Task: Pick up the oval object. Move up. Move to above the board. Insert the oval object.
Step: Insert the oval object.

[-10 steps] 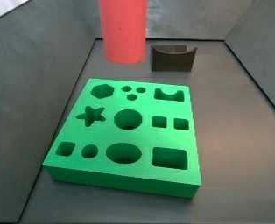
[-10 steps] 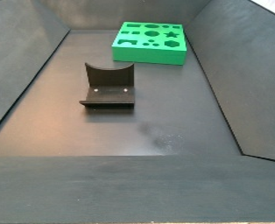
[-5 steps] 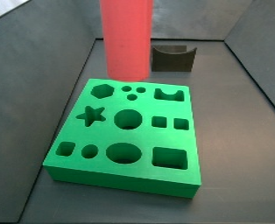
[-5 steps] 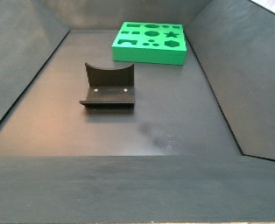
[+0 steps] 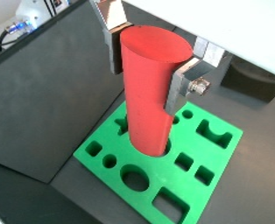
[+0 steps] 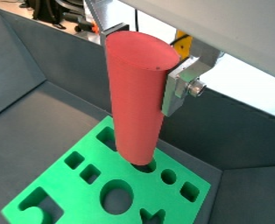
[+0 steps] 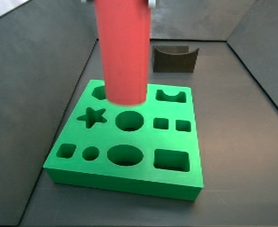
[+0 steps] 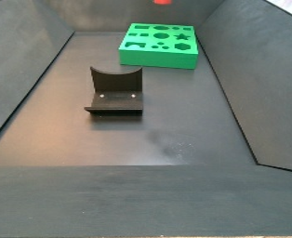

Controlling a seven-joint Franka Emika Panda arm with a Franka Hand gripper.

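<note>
1. The gripper (image 5: 147, 59) hangs above the board (image 5: 218, 155), and its jaws are clamped on the upper part of the oval object (image 5: 148, 92), one silver finger plate (image 5: 179, 82) pressed flat against either side.
2. In both wrist views the oval object (image 6: 137, 96), a smooth red column with a rounded top face, stands upright between the fingers (image 6: 179, 87), and its lower end hangs well above the board (image 6: 65, 179).
3. In a side view the red column (image 7: 122, 49) comes down from the upper edge of the picture, and its lower end lies over the far part of the board (image 7: 167, 181), by the hexagon cut-out; it does not touch the green surface.
4. The board is a flat bright green slab on the dark tabletop (image 7: 244, 160), with star, circle, square and oval holes.
5. The fixture (image 8: 115, 90), a dark L-shaped bracket on a base plate, stands apart from the board (image 8: 160, 57); in a side view it sits just behind the slab, fixture (image 7: 174, 58) upright near the back wall.
6. In a side view only a small red tip (image 8: 164, 2) shows at the upper edge, above the green slab.
</note>
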